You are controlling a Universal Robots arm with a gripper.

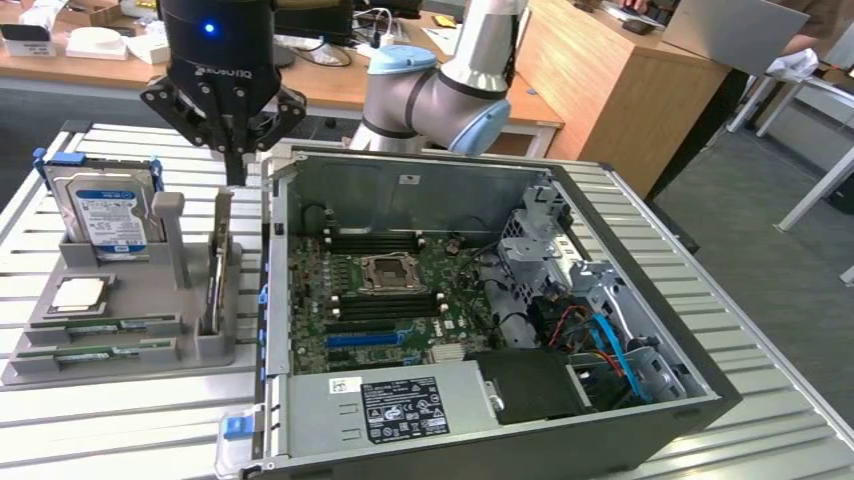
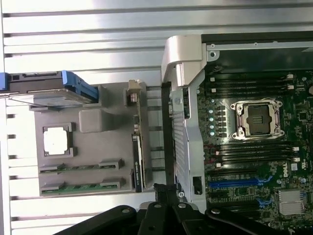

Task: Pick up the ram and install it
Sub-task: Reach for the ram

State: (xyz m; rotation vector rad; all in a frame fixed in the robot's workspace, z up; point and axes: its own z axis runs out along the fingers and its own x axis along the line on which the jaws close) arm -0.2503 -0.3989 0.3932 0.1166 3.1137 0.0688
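exterior view: we see the jaws pressed together and empty, hanging over the far end of the grey holder [image 1: 140, 285] on the desk [image 1: 80, 425]. the ram [image 1: 114, 324] lies flat at the holder's near end, well apart from them.

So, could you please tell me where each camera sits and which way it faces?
Exterior view: off the arm, raised, looking down at the slatted table, open computer case and grey tray; the arm and its shut jaws show over the tray.
Wrist view: on the wrist, looking down past the jaws at the tray and motherboard.
Shared: tray, hard drive, processor chip, ram sticks, motherboard.
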